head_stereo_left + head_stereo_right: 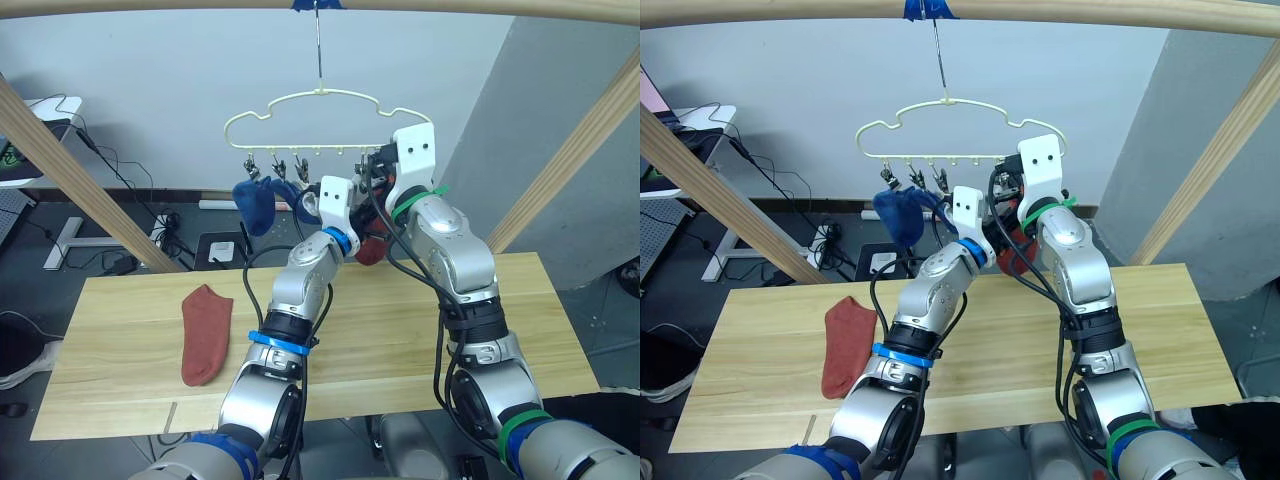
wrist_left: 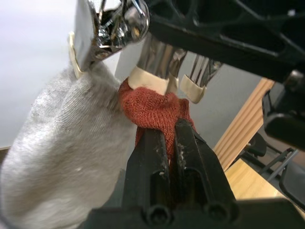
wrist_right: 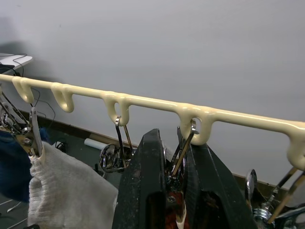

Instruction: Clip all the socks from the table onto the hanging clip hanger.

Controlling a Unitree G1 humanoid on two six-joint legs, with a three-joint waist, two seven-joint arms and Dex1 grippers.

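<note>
Left claw (image 2: pixel 169 143) clenched on a rust red sock (image 2: pixel 155 107), held up at a silver clip (image 2: pixel 155 67) beside a hung grey sock (image 2: pixel 62 157). Right claw (image 3: pixel 174 162) squeezes that clip on the clip hanger (image 1: pixel 330 100). Second red sock (image 1: pixel 205 333) lies on the table (image 1: pixel 400 340); blue socks (image 1: pixel 255 205) hang.

A rust red sock (image 1: pixel 205 334) lies on the pale yellow wooden table (image 1: pixel 400 330). Bright blue socks (image 1: pixel 257 203), a light grey sock (image 2: pixel 62 157) and another rust red sock (image 2: pixel 155 109) hang from the pale yellow hanger (image 1: pixel 330 98) with its silver clips (image 3: pixel 119 143).
</note>
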